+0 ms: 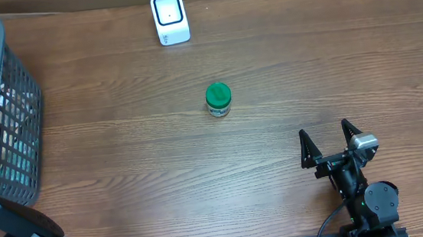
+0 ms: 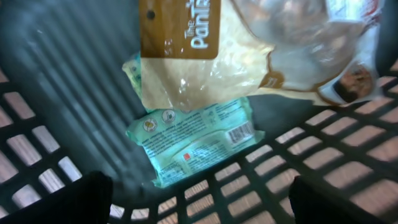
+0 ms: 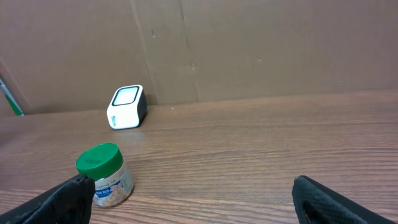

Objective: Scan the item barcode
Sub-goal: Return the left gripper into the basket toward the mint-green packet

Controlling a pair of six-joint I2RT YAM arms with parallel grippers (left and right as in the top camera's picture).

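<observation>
Now, your left gripper (image 2: 199, 202) hangs wide apart in the basket (image 2: 323, 143); the mint-green packet (image 2: 196, 142) lies at twelve o'clock, partly under the brown-topped bag (image 2: 186, 56); go down softly, pinch its free edge; your right gripper (image 1: 323, 129) is apart too.

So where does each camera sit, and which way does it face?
Overhead: above the table, looking down on jar, scanner, basket; right gripper and left arm show.
Left wrist: inside the basket, facing packets; left gripper, fingers open, frames it.
Right wrist: low over the table, facing the back wall; open fingers show.
Overhead and right wrist share jar and scanner.
</observation>
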